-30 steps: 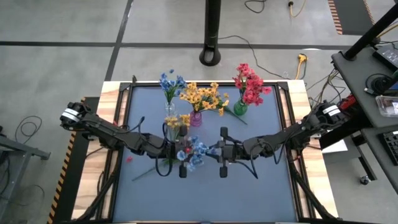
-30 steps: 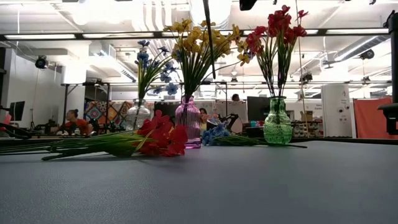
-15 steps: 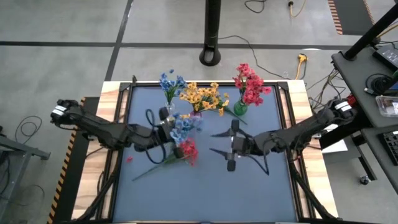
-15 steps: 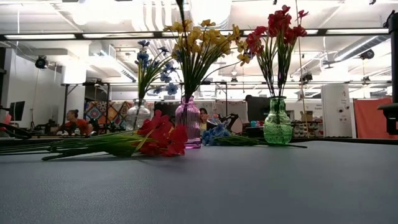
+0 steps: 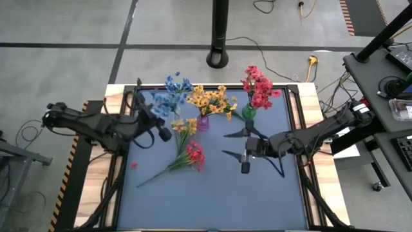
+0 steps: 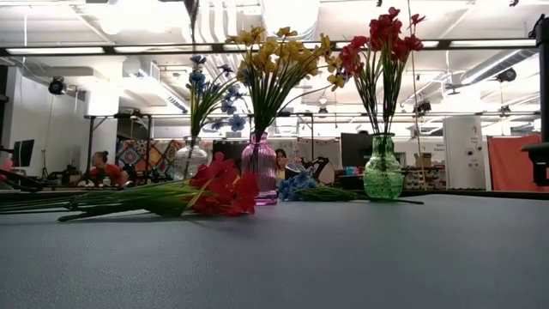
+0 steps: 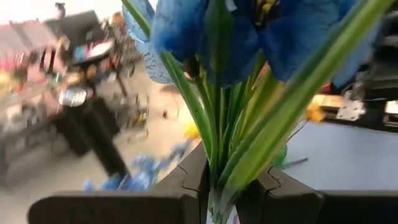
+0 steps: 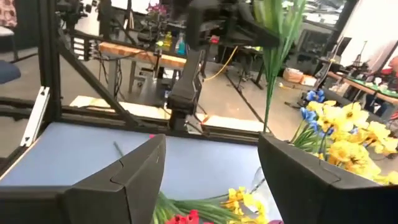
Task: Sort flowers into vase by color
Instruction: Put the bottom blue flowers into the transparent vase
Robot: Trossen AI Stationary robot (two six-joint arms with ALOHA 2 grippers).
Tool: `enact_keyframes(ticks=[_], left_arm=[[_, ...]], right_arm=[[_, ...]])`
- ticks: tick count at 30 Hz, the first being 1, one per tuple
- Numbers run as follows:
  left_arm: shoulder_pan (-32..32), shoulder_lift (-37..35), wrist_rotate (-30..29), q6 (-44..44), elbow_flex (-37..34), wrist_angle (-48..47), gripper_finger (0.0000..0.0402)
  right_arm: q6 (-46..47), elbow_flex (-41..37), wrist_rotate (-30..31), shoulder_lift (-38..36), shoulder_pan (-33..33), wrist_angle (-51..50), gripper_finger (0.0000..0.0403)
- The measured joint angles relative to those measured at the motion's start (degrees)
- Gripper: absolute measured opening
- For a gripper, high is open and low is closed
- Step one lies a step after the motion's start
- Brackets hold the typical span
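1. The left gripper is up over the back-left part of the table, and its jaws are clamped on the green stems of a blue sprig.
2. In the left wrist view those stems rise straight out from between the two dark fingers, with the blue blossoms close above them.
3. From overhead, the held sprig sits just beside the clear vase's blue bunch at the back left.
4. The clear vase, the purple vase and the green vase stand upright in a row along the back of the table.
5. Yellow flowers fill the purple vase and red flowers fill the green one.
6. A red sprig lies flat on the table in front of the purple vase, its stem trailing toward the front left.
7. A yellow sprig lies near it, just beside the purple vase.
8. In the low view, some blue blossoms also lie on the table between the purple and green vases.
9. The right gripper waits above the middle right of the table, in front of the green vase, its jaws spread wide and holding nothing.
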Motion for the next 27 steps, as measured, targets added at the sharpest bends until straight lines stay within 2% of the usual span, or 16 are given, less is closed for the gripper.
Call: enact_keyframes(ticks=[4,7,13,17,27], left_arm=[[5.08,-2.17,0.11,-9.67,-0.05,-11.03,0.0037],[10.23,-2.64,0.65,-10.99,-1.14,-11.4,0.0037],[17.9,-0.72,10.59,-8.85,-1.49,-8.15,0.0037],[19.65,1.04,12.19,-4.77,-1.49,-4.55,0.0037],[21.43,1.27,12.24,-2.67,-1.99,-2.33,0.0037]], right_arm=[[0.21,0.0,0.05,0.23,-0.06,-0.11,0.0249],[0.22,0.0,0.04,0.3,-0.43,-0.21,0.0249],[0.85,0.0,0.09,0.34,-1.32,-0.73,0.0249],[0.96,0.0,0.1,0.34,-1.53,-1.04,0.0249],[0.96,0.0,0.1,0.34,-1.9,-1.08,0.0249]])
